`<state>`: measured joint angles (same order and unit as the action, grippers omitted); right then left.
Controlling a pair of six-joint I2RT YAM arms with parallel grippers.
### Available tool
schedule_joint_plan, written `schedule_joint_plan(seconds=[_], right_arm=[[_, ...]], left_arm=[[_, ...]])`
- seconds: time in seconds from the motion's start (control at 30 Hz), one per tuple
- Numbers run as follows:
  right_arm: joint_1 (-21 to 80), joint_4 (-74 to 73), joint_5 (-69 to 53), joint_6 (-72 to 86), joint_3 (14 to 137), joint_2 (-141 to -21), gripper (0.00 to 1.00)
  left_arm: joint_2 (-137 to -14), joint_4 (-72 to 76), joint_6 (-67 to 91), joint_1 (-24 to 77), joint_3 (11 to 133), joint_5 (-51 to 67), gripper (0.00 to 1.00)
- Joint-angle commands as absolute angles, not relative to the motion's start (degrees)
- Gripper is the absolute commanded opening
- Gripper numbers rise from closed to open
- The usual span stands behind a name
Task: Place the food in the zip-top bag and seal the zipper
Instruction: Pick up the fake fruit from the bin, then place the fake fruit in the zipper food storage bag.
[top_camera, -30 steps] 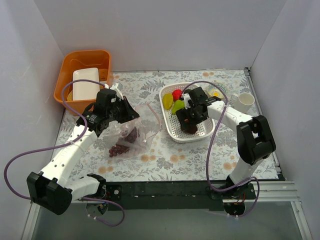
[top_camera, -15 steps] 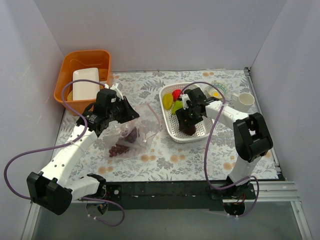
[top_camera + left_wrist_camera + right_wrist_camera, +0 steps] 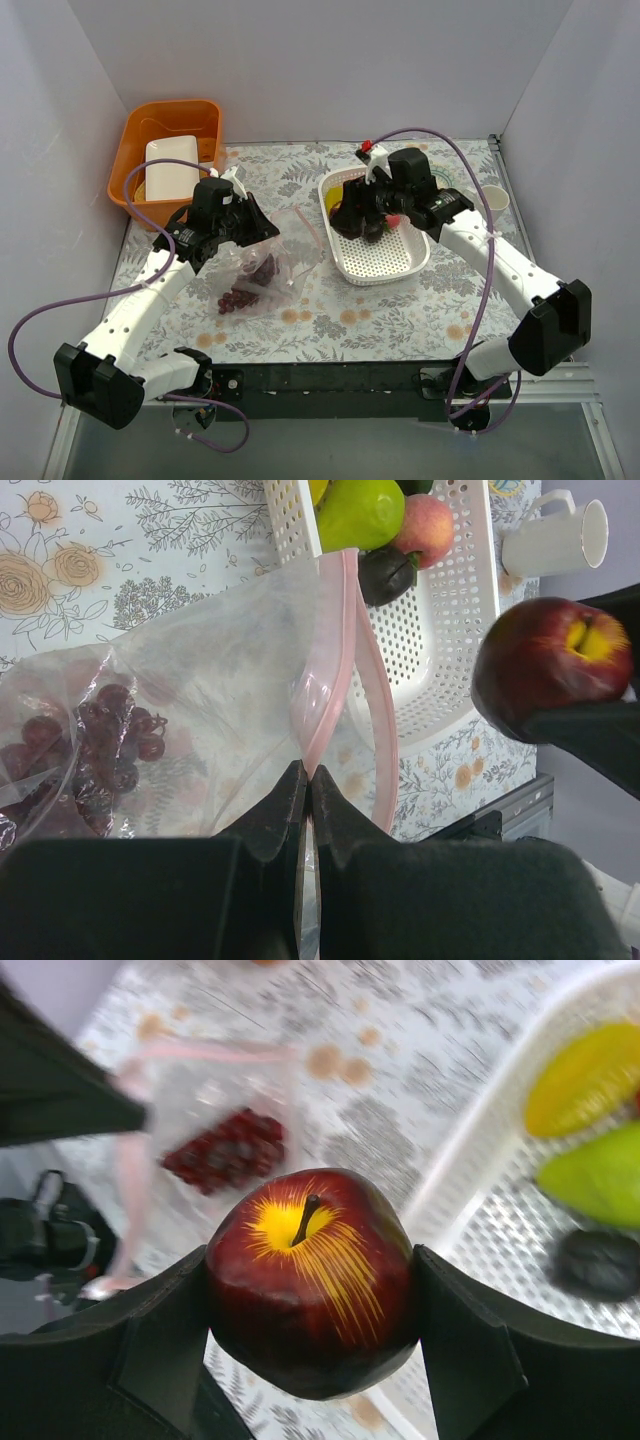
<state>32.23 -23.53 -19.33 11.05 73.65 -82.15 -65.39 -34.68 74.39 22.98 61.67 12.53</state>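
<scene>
The clear zip-top bag (image 3: 270,262) lies left of centre with dark red grapes (image 3: 262,268) inside. My left gripper (image 3: 266,232) is shut on the pink zipper strip (image 3: 322,650) and holds the bag's mouth up and open. My right gripper (image 3: 354,216) is shut on a dark red apple (image 3: 310,1280) and holds it in the air over the left edge of the white basket (image 3: 385,272). The apple also shows in the left wrist view (image 3: 550,665). A green pear (image 3: 360,510), a pink-red fruit (image 3: 425,530), a dark avocado (image 3: 385,575) and a yellow fruit (image 3: 585,1080) lie in the basket.
An orange bin (image 3: 130,165) holding a white box stands at the back left. A white mug (image 3: 490,200) stands right of the basket. More grapes (image 3: 235,298) sit at the bag's lower corner. White walls close in the table.
My right gripper has lifted the dark red apple out of the basket and carried it up and left toward the bag. The left gripper and the bag have not moved.
</scene>
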Motion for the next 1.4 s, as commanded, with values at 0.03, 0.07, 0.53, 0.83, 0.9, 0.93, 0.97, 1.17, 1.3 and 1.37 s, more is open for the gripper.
schedule_joint_plan(seconds=[0.03, 0.07, 0.53, 0.83, 0.9, 0.93, 0.97, 1.17, 1.3, 1.37], right_arm=[[39.10, -13.11, -23.03, 20.39, 78.75, -82.26, 0.35], [40.50, -12.66, -22.51, 20.83, 79.01, -82.79, 0.35], [45.44, -11.60, -20.13, 20.66, 79.45, -90.97, 0.81], [45.09, -16.69, -11.09, 17.14, 82.79, -85.61, 0.98], [44.91, -17.84, -7.84, 16.96, 82.53, -84.20, 0.98], [44.39, -18.97, -3.38, 17.22, 82.18, -83.68, 0.98], [43.95, -19.68, -0.90, 17.66, 81.57, -82.89, 0.98], [35.52, -26.17, 6.95, 22.67, 76.38, -82.96, 0.98], [29.10, -29.17, 4.92, 23.99, 75.06, -87.44, 0.98], [27.16, -29.70, 5.01, 24.00, 75.06, -90.86, 0.98]], left_arm=[[-65.21, -34.19, 74.62, 22.68, 64.07, 13.71, 0.00], [-65.39, -34.19, 74.62, 22.76, 64.16, 13.80, 0.00], [-63.81, -34.89, 75.06, 22.68, 65.92, 13.71, 0.00], [-63.54, -35.16, 74.80, 22.76, 66.27, 13.27, 0.00], [-63.72, -35.07, 74.88, 22.68, 66.53, 13.45, 0.00], [-63.81, -35.07, 74.80, 22.68, 66.79, 13.53, 0.00], [-63.81, -35.07, 74.79, 22.68, 66.88, 13.54, 0.00], [-63.37, -35.77, 74.53, 22.68, 66.89, 13.01, 0.00], [-62.93, -35.33, 74.80, 22.68, 66.18, 13.09, 0.00], [-63.02, -35.33, 74.88, 22.68, 66.01, 13.10, 0.00]])
